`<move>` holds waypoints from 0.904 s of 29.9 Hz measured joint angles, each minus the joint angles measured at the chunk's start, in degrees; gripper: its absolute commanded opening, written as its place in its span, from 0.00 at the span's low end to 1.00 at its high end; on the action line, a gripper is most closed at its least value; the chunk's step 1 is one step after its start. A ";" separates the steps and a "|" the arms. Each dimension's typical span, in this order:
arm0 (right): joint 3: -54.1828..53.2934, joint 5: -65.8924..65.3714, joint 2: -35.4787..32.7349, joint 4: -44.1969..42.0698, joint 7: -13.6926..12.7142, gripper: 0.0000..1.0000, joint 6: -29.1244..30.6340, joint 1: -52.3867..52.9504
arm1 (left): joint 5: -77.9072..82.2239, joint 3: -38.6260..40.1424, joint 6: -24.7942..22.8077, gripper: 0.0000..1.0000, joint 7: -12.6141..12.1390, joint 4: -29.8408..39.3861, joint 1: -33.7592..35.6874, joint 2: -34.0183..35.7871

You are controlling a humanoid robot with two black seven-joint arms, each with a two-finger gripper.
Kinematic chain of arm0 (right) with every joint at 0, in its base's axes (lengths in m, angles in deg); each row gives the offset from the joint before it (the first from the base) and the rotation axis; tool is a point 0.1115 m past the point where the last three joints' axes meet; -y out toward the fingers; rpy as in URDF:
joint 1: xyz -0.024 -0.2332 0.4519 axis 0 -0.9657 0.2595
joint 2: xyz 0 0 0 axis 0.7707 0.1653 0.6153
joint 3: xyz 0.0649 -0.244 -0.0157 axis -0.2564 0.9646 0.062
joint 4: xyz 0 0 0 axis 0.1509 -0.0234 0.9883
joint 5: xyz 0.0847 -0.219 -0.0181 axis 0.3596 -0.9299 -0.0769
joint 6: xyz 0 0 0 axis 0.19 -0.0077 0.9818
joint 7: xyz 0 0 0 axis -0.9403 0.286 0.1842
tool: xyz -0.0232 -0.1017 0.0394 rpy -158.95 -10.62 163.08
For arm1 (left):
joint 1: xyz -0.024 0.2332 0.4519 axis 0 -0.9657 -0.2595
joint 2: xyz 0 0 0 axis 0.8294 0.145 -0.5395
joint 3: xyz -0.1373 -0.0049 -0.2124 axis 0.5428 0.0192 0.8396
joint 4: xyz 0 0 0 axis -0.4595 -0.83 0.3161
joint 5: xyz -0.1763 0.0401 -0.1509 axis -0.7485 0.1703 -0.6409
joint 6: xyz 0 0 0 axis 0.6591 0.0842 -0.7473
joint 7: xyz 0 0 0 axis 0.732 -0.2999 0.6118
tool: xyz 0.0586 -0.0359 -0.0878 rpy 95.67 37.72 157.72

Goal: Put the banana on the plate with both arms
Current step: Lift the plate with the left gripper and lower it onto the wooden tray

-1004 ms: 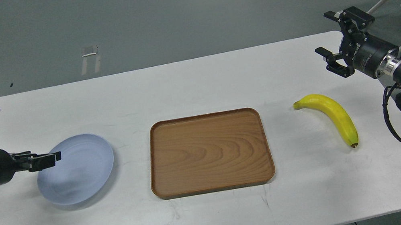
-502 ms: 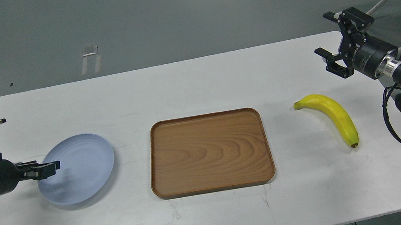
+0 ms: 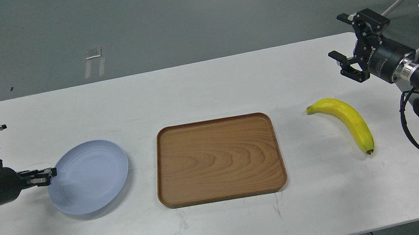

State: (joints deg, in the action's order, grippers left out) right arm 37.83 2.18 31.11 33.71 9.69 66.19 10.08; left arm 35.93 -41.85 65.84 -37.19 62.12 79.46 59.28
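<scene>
On the white surface [image 3: 205,92] three things sit in a row: the pale blue plate [image 3: 89,176] at the left, a brown wooden tray [image 3: 218,159] in the middle, and the banana [image 3: 347,120] at the right, lying flat with its dark tip toward the near edge. The banana is well apart from the plate, with the whole tray between them, so the placing itself is not yet begun

The left claw [image 3: 44,177] reaches in level with the plate's left rim, and its fingers look pressed together on that rim, pinching it; the plate casts a soft shadow along its near side, which suggests it is tipped or slightly lifted, though I cannot be sure. A grip at the rim makes sense if this arm's share of the job is to carry or steady the plate

The right claw [image 3: 348,49] hangs above the far right corner, behind the banana and not touching it, fingers spread wide and holding nothing. That open stance, pointed nearly level across the table, reads as readiness to descend on the banana's thick middle, where a curved, smooth skin is least likely to slip
</scene>
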 measured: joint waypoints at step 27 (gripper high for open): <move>0.10 -0.01 -1.14 0.12 0.00 0.99 0.00 0.18 | -1.62 -3.69 -10.54 0.00 0.00 9.62 21.25 -19.82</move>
State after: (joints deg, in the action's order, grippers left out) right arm 37.93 2.17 29.97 33.83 9.69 66.19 10.26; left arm 34.31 -45.54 55.29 -37.20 71.75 100.71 39.45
